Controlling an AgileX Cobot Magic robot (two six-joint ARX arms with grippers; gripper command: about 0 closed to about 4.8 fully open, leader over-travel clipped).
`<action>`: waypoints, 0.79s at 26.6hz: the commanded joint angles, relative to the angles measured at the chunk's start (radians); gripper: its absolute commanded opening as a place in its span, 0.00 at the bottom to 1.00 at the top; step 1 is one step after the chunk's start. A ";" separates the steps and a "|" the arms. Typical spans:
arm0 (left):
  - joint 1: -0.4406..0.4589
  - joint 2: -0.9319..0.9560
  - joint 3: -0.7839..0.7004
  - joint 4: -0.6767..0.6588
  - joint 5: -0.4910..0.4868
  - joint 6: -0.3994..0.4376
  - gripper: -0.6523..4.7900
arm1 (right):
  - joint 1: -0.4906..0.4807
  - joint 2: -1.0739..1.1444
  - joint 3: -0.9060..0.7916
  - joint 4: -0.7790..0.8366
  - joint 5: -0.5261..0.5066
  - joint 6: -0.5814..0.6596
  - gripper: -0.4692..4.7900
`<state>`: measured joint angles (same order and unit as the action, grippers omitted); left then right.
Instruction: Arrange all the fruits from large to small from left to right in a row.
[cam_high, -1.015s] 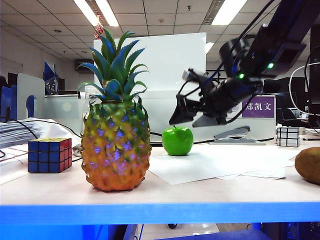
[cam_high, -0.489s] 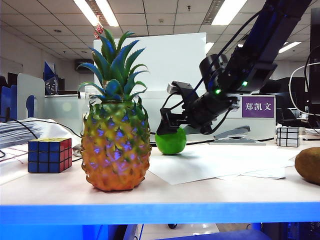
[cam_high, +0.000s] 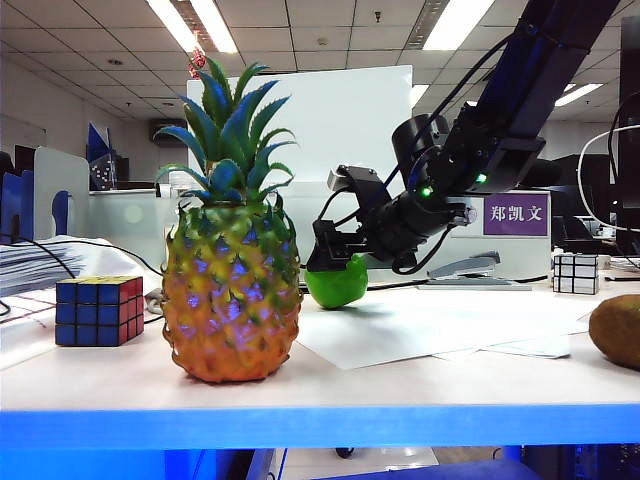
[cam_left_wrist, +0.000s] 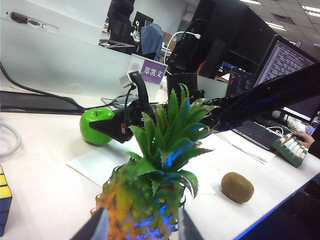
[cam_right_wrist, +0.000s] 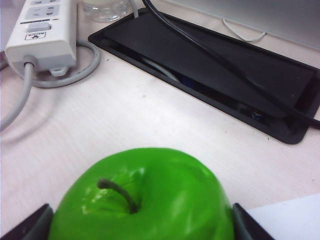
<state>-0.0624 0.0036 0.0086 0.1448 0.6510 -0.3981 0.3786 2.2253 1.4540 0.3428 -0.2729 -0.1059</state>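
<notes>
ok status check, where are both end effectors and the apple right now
Right end effector open, fingers straddling the green apple on the table. Left end effector open, up over the pineapple, holding nothing. Kiwi at far right. Nothing blocking.

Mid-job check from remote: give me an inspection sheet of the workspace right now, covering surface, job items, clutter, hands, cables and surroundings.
Surface: pale table, white paper sheets right of centre.
Job's things: pineapple upright, front left; green apple behind it; kiwi at the right edge.
Clutter: Rubik's cube far left; small silver-white cube and stapler at the back right.
Hands: right hand open, fingers either side of the apple; left hand open, up over the near side of the pineapple.
Cables: power strip with grey cord beyond the apple.
Surroundings: office dividers, name sign, ceiling lights.
</notes>
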 joint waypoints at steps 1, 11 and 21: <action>0.001 -0.002 0.001 0.006 -0.001 0.006 0.47 | 0.003 0.025 -0.015 -0.130 -0.025 -0.002 0.17; 0.001 -0.002 0.001 -0.010 -0.004 0.025 0.47 | 0.003 -0.087 -0.014 -0.229 -0.022 0.001 0.09; 0.001 -0.002 0.001 -0.009 -0.003 0.024 0.47 | 0.002 -0.396 -0.018 -0.612 -0.013 -0.007 0.09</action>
<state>-0.0624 0.0036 0.0086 0.1303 0.6498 -0.3782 0.3790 1.8637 1.4357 -0.2234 -0.2863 -0.1074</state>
